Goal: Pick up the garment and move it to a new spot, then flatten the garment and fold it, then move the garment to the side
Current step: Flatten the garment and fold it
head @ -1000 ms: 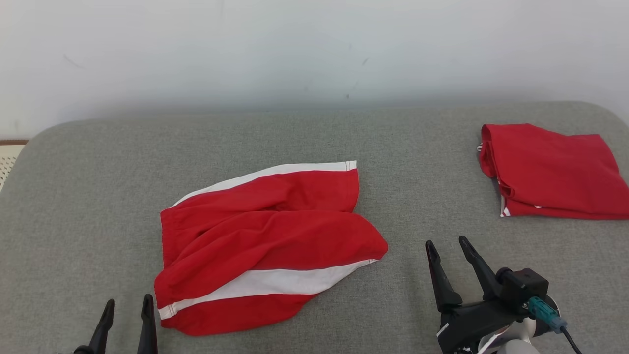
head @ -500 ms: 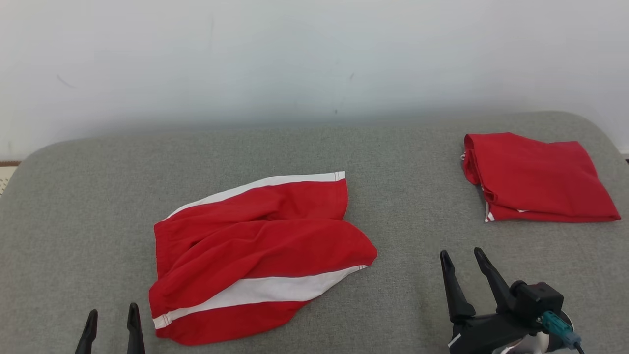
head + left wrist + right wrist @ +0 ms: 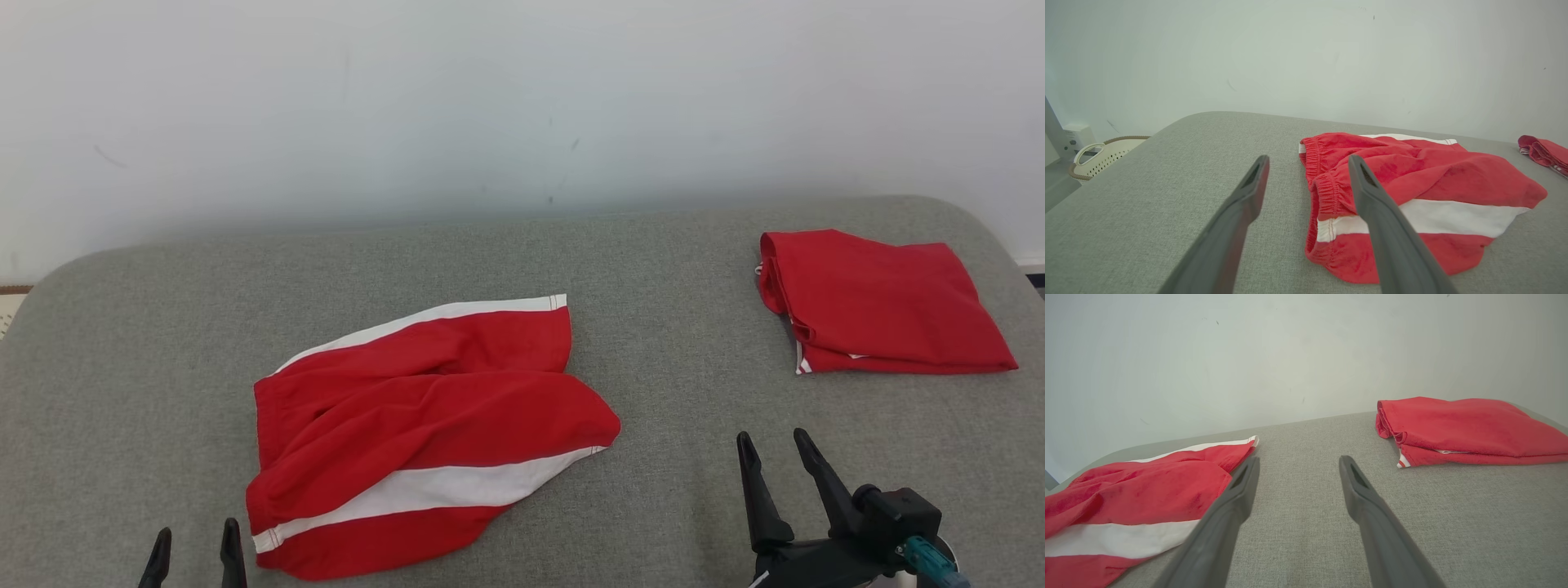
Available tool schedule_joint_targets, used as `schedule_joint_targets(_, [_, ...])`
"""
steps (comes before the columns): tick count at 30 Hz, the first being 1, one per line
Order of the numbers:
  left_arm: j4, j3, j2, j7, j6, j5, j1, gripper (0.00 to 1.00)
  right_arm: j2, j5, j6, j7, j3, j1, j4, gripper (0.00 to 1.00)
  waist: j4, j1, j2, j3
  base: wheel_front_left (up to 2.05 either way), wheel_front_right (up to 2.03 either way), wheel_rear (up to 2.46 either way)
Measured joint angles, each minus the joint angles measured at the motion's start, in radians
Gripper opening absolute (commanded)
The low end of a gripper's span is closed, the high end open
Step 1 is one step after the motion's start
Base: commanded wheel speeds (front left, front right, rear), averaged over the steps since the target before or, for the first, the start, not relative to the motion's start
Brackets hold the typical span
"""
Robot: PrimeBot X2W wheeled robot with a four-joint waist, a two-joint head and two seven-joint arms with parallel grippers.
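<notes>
At the near edge the left gripper [image 3: 197,529] stood spread and empty, cut off below its fingertips. The right gripper [image 3: 771,435], also spread and empty, hung near right over the bare grey cushion [image 3: 669,269]. The red shorts [image 3: 424,425] with white stripes lay rumpled centre-left, just right of the left gripper and clear of every edge. Open cushion separated them from a folded red cloth [image 3: 882,302] far right, near the rounded corner. A basket [image 3: 1102,157] sat beyond the left edge.
</notes>
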Motion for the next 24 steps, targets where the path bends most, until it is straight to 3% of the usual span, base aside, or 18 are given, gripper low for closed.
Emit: schedule_joint_targets(24, [0.007,0.001,0.000,0.000,-0.008,0.043,0.000,1.00,0.004,-0.007,0.000,0.000,0.001,0.001,0.001,1.00,-0.008,0.0001,0.0000,0.000,0.00,0.00,0.00])
